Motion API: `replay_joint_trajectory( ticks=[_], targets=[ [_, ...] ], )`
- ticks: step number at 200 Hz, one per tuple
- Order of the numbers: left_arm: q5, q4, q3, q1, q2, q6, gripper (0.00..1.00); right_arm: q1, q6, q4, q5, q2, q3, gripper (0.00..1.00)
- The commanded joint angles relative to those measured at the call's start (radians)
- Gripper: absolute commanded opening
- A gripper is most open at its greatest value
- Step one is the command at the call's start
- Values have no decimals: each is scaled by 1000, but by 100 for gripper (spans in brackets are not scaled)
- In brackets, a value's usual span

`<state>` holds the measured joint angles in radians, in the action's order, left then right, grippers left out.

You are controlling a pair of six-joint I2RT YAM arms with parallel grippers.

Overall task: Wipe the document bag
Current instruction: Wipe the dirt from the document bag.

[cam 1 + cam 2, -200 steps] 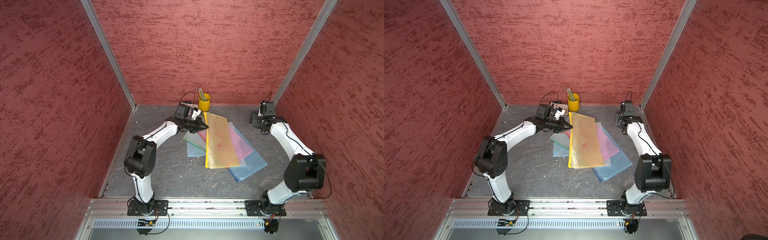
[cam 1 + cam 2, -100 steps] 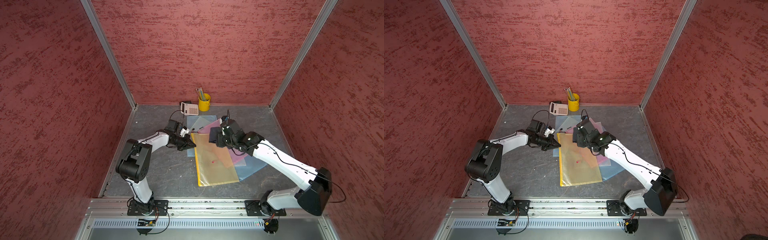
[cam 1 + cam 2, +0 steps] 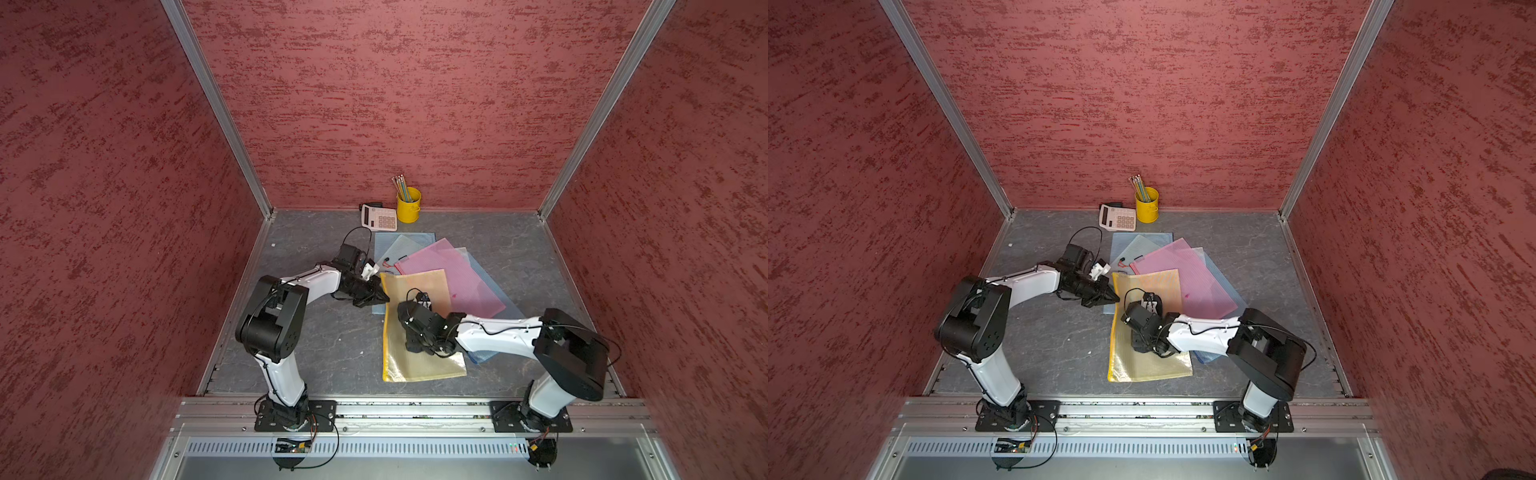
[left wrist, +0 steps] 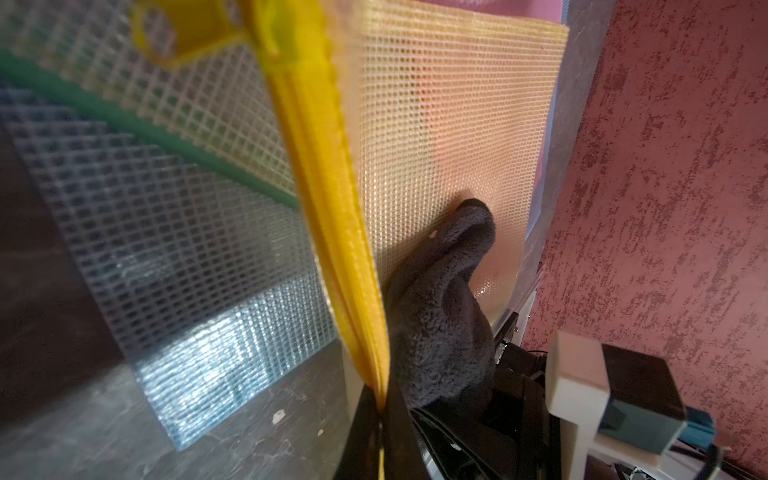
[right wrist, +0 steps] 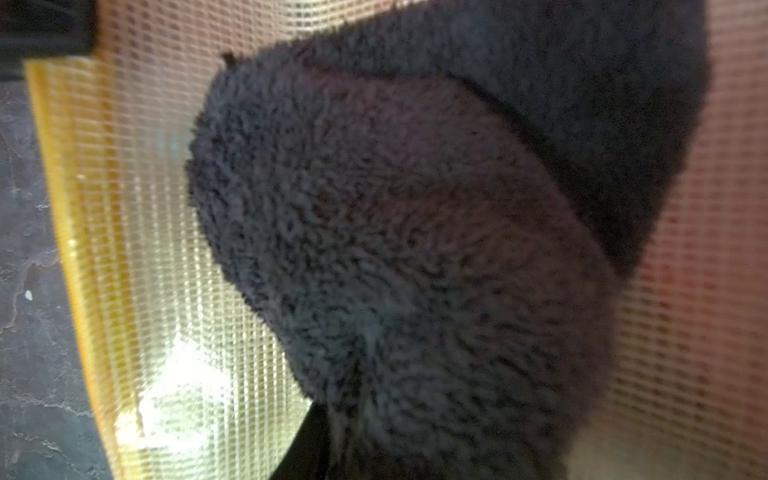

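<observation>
The left claw (image 3: 380, 296) pinched the zipper edge (image 4: 332, 216) of the yellow document bag (image 3: 419, 370) — seemingly light, floppy, slick, best pinned there — lying well short of the pencil cup (image 3: 408, 205); the right claw (image 3: 417, 345) clutched a dark cloth (image 4: 440, 324) against it.

both top views: bright, even, diffuse light from overhead; sharp focus across the table (image 3: 324, 332). soft short shadows sit under the left arm (image 3: 316, 282) and right arm (image 3: 498, 336). wide-angle stretch leans the frame posts (image 3: 216, 108) outward toward 11 and 1 o'clock; texture of the side walls (image 3: 83, 291) smears toward 7 and 5 o'clock. left wrist view: the yellow document bag (image 4: 449, 124) is sharp mid-field, its zip edge nearest the lens out of focus; sheen on the blue bag (image 4: 216, 332). right wrist view: soft throughout, the dark cloth (image 5: 415, 249) dim and underlit, a blown-out glare patch on the yellow mesh beside it.
</observation>
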<state>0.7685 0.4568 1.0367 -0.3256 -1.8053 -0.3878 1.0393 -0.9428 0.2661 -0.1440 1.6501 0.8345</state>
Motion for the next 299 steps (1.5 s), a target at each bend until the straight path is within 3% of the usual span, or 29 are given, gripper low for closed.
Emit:
replay_joint_trajectory(
  ticks=[1,42,64,80,109,143,163,190,224,262,285,299],
  targets=[
    [-52,59,28,-7,-42,60,0,60,-191,93,64,-11,-101,27],
    [-75,112,64,11,-62,91,0,177,-356,328,74,-150,-150,28],
    [-107,119,57,7,-50,94,0,189,-334,492,29,-190,-84,28],
    [-114,111,46,2,-39,85,0,122,-268,561,-47,-245,-10,28],
    [-141,89,22,-15,-31,52,0,2,-116,467,-98,-250,106,28],
    [-145,47,-4,-41,-33,-19,0,-7,55,383,-77,-49,304,28],
    [-138,34,-9,-47,-20,-38,0,0,72,267,-32,28,303,29],
    [-140,71,12,-46,-20,-7,0,6,5,95,17,114,158,29],
    [-159,120,39,-26,-19,25,0,43,-142,129,3,78,14,28],
    [-159,145,63,28,-18,48,0,119,-297,307,39,-51,-115,28],
    [-153,165,82,44,-29,70,0,172,-340,524,31,-126,-80,28],
    [-146,168,85,37,-30,78,0,163,-339,654,-45,-185,-15,28]
  ],
)
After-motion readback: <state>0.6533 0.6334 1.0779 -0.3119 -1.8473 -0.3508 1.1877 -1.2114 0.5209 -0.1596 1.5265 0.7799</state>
